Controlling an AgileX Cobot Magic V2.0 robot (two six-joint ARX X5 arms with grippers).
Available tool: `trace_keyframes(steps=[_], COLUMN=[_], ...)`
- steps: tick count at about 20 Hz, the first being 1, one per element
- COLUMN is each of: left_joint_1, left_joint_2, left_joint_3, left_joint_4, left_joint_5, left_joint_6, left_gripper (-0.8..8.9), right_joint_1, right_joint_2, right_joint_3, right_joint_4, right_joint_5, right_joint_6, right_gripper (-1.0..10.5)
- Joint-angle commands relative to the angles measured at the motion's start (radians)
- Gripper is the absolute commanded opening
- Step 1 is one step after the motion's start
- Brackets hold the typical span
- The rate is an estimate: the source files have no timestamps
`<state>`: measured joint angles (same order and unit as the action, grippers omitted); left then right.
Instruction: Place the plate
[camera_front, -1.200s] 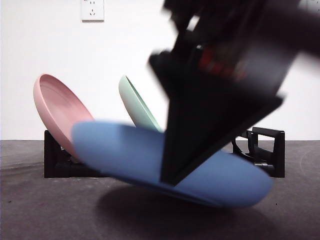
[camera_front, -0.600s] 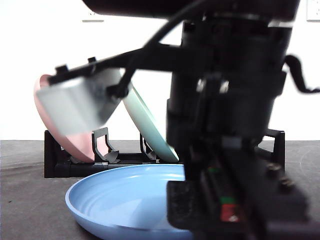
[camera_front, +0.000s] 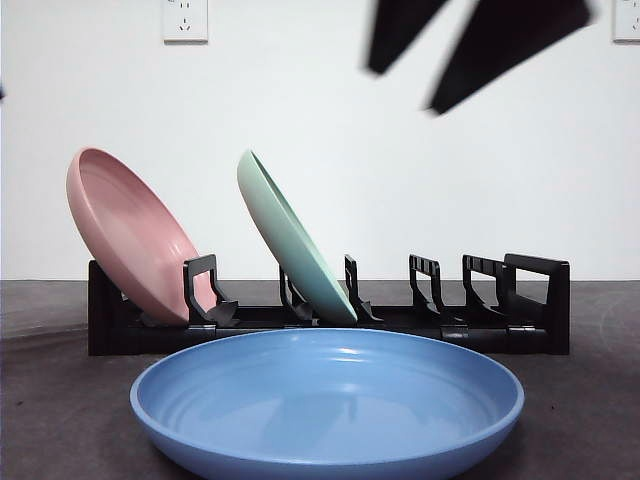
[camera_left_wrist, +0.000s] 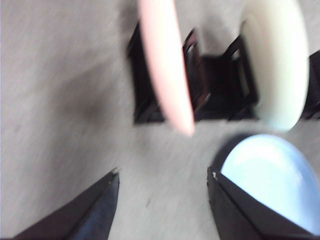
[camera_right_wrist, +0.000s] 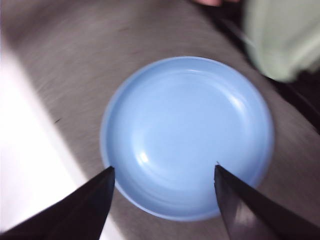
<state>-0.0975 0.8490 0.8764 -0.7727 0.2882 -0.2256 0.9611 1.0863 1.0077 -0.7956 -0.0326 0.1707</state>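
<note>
A blue plate lies flat on the dark table in front of a black plate rack. It also shows in the right wrist view and the left wrist view. My right gripper is open and empty, high above the blue plate; its two black tips show at the top of the front view. My left gripper is open and empty, up over the table beside the rack's pink-plate end.
A pink plate and a pale green plate lean in the rack's left slots. Several slots to their right stand free. A white wall with a socket is behind.
A second ago a gripper held the blue plate tilted just above the table. The plate now lies flat, let go, and the gripper has risen to the top of the view.
</note>
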Motion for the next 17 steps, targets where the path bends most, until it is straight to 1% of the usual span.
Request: trace_keyframes(steps=[1,4,6,8,13,15,17], left_joint_1=[-0.018,-0.051,-0.069,-0.082,-0.117,-0.124,-0.126], left_joint_2=[0.064,0.189,0.285,0.386,0.615,0.675,0.711], left_joint_3=[0.063,0.171,0.254,0.344,0.558,0.605,0.621], left_joint_4=[0.036,0.037,0.036,0.03,-0.042,-0.071,-0.08], left_joint_5=[-0.016,-0.075,-0.111,-0.13,-0.243,-0.27,-0.274], left_joint_6=[-0.035,-0.023,-0.006,0.008,0.046,0.054,0.054], left_gripper=[2.81,2.81,2.81,2.81,2.81,2.8,2.79], right_joint_1=[-0.047,-0.107,-0.122,-0.124,-0.125,-0.125,-0.125], right_joint_2=[-0.048,-0.119,-0.153,-0.17,-0.174,-0.174,-0.174], right_joint_3=[0.009,0.009,0.01,0.01,0.01,0.01,0.009], right_joint_4=[-0.022,-0.038,-0.04,-0.045,-0.065,-0.065,-0.065], right_joint_5=[0.0,0.0,0.0,0.007,0.006,0.007,0.01], right_joint_6=[0.082,0.097,0.111,0.111,0.111,0.111,0.111], right_gripper=[3.2,3.2,3.2,3.2,3.2,3.2,3.2])
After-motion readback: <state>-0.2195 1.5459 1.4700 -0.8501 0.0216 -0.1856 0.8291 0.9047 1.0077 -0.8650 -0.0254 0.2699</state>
